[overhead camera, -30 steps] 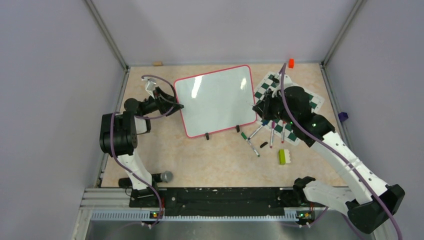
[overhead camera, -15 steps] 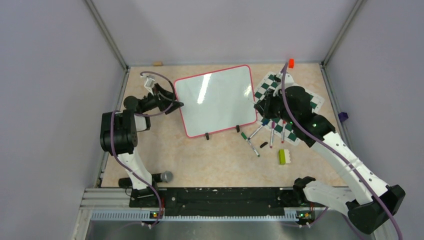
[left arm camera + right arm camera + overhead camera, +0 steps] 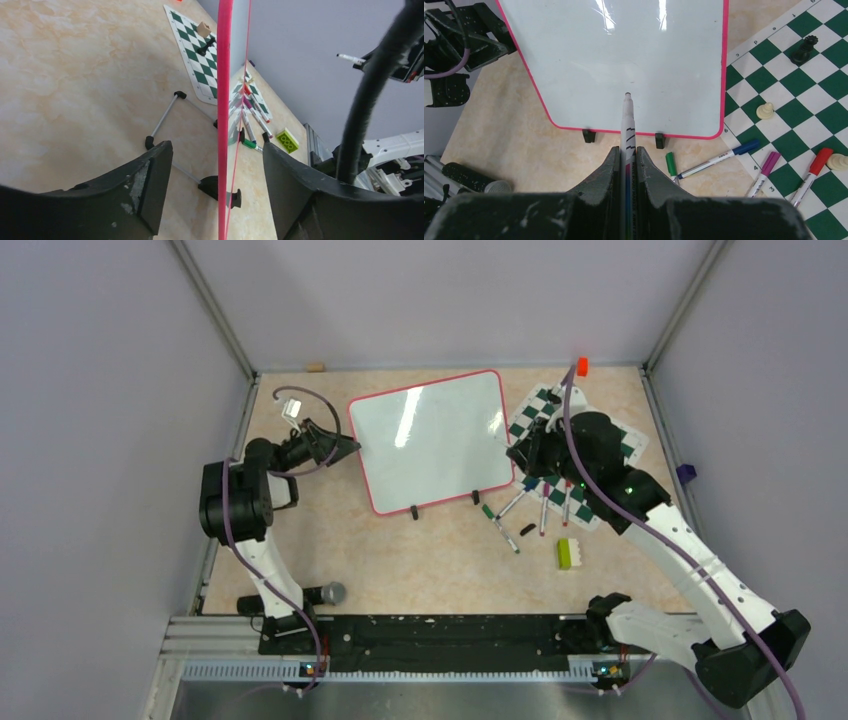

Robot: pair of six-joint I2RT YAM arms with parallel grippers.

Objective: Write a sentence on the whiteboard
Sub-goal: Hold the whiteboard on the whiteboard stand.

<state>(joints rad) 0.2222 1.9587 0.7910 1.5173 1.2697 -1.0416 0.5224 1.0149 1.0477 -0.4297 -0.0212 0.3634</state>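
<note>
The whiteboard (image 3: 430,435) stands tilted on its small black feet, red-pink rim all round, its face blank; no sentence shows on it. My left gripper (image 3: 343,447) is open at the board's left edge. In the left wrist view the red rim (image 3: 223,90) runs edge-on between my open left gripper's (image 3: 216,148) fingers, touching neither. My right gripper (image 3: 518,455) is by the board's right edge, shut on a white marker (image 3: 628,117). The marker's bare tip points at the board's face (image 3: 624,45), just short of its lower middle. In the right wrist view the right gripper (image 3: 626,149) clamps the marker's barrel.
A green-and-white chess mat (image 3: 590,455) with a few pieces lies right of the board. Several markers (image 3: 520,505) lie beside a green brick (image 3: 566,553). An orange block (image 3: 582,366) sits at the back right and a microphone (image 3: 330,592) near the left arm's base.
My left gripper has turned at the wrist and drawn slightly left along the board's edge. The glare on the board has shifted. The right arm has hardly moved.
</note>
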